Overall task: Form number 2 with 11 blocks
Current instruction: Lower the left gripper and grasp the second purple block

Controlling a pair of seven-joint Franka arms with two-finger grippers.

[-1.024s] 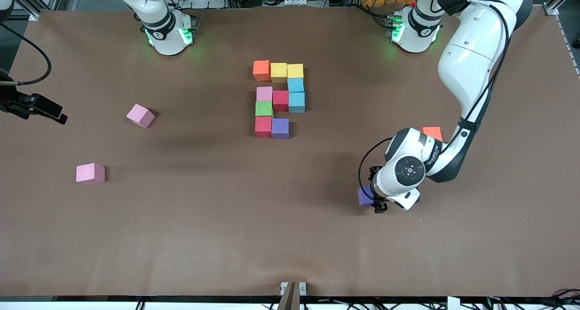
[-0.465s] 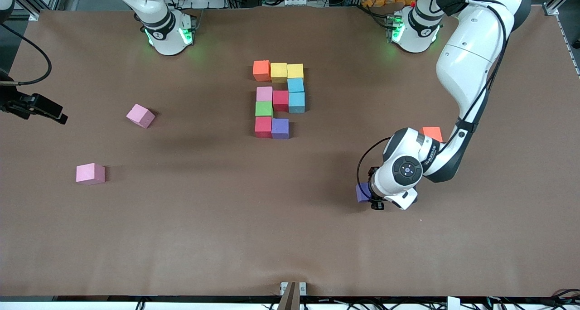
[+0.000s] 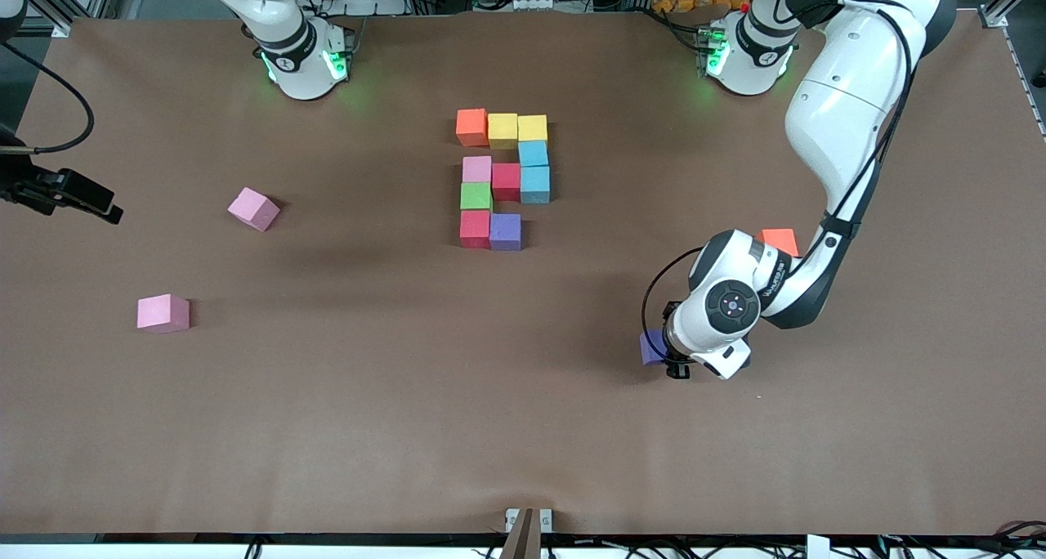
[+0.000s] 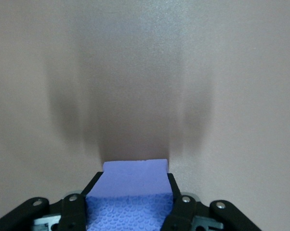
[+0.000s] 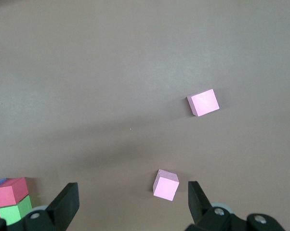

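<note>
The partly built number 2 point(image 3: 504, 179) lies mid-table: an orange block point(image 3: 471, 127) and two yellow ones in the row nearest the bases, two light blue, a red, a pink and a green below, then a red and a purple block point(image 3: 505, 231) nearest the front camera. A second purple block point(image 3: 651, 347) is toward the left arm's end, nearer the front camera than the digit. My left gripper point(image 3: 663, 355) is shut on it. In the left wrist view this purple block point(image 4: 135, 185) fills the gap between the fingers point(image 4: 176, 202). My right gripper point(image 5: 131, 195) hangs open high over the right arm's end.
Two loose pink blocks lie toward the right arm's end, one tilted point(image 3: 253, 208) and one square-on point(image 3: 163, 312); both also show in the right wrist view. An orange-red block point(image 3: 780, 239) peeks out from under the left forearm.
The left gripper's fingers have closed on the purple block, and hand and block have shifted slightly. The right arm has not moved.
</note>
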